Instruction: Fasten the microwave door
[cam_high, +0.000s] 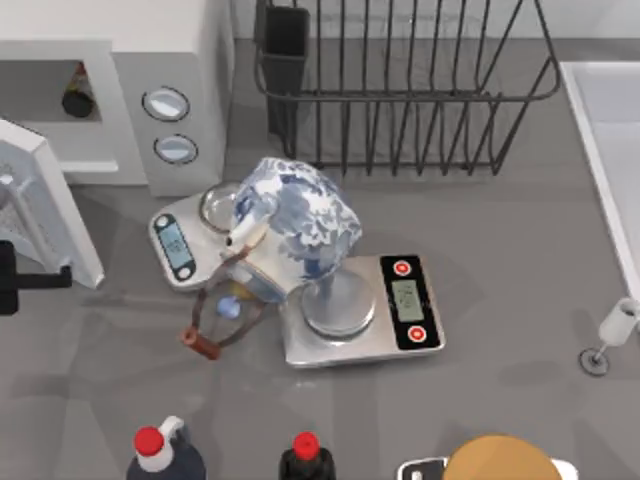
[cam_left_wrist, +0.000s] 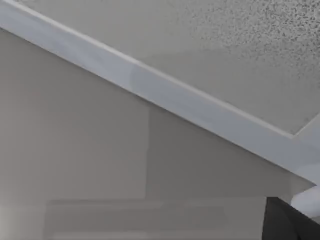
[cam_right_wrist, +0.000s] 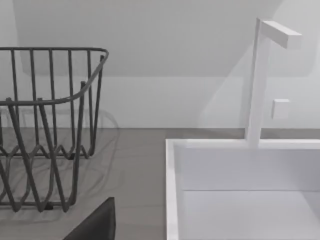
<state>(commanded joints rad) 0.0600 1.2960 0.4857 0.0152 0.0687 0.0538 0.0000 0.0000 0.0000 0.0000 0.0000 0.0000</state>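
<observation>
The microwave (cam_high: 165, 60) stands at the table's back left, its two round dials (cam_high: 167, 103) facing forward and its pale cavity exposed. The microwave door (cam_high: 45, 200) is swung out toward the front at the far left, standing edge-on. My left gripper (cam_high: 30, 278) is a black shape at the left edge, right at the door's front end. In the left wrist view the white door panel (cam_left_wrist: 150, 85) is very close. A dark part of my right gripper (cam_right_wrist: 95, 225) faces the rack and sink.
A blue-and-white teapot (cam_high: 295, 225) rests across two silver kitchen scales (cam_high: 405, 320) mid-table. A wire dish rack (cam_high: 400, 90) stands at the back and a white sink (cam_high: 610, 150) at the right, near a wine glass (cam_high: 610, 335). Two red-capped bottles (cam_high: 165, 455) stand at the front.
</observation>
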